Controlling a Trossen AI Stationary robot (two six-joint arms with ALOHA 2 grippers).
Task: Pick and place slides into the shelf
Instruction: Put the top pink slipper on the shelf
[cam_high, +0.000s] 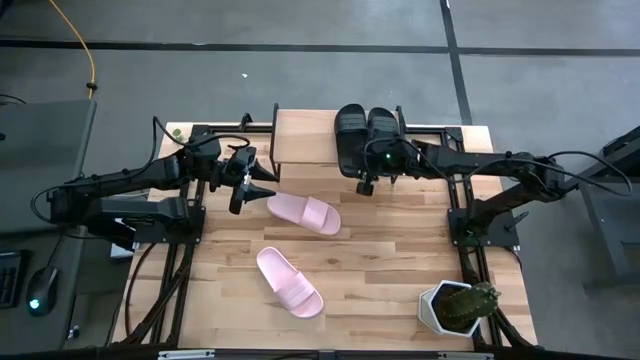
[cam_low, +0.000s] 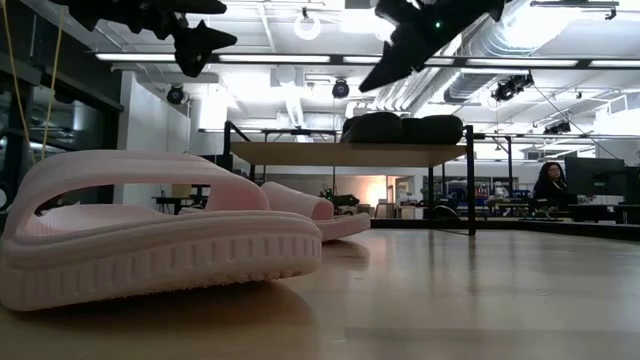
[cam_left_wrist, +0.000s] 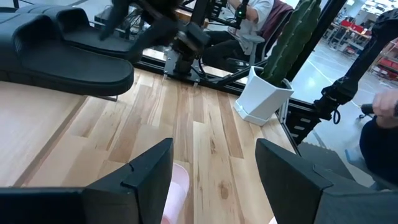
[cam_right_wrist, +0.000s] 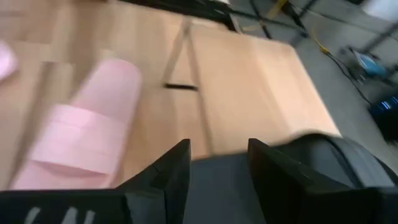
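Two black slides (cam_high: 350, 135) (cam_high: 385, 130) lie side by side, soles down, on the right part of the shelf (cam_high: 300, 135) at the table's far edge. One pink slide (cam_high: 303, 212) lies on the table just in front of the shelf, and another (cam_high: 288, 282) lies nearer the front. My left gripper (cam_high: 255, 182) hangs open in the air left of the first pink slide, with its fingers (cam_left_wrist: 149, 180) well apart. My right gripper (cam_high: 368, 182) hovers open over the shelf's near edge, by the black slides' near ends (cam_right_wrist: 336, 168), and holds nothing.
A cactus in a white pot (cam_high: 458, 308) stands at the table's near right corner. The left half of the shelf top (cam_right_wrist: 249, 81) is bare wood. People sit in the room beyond the table (cam_low: 548, 185).
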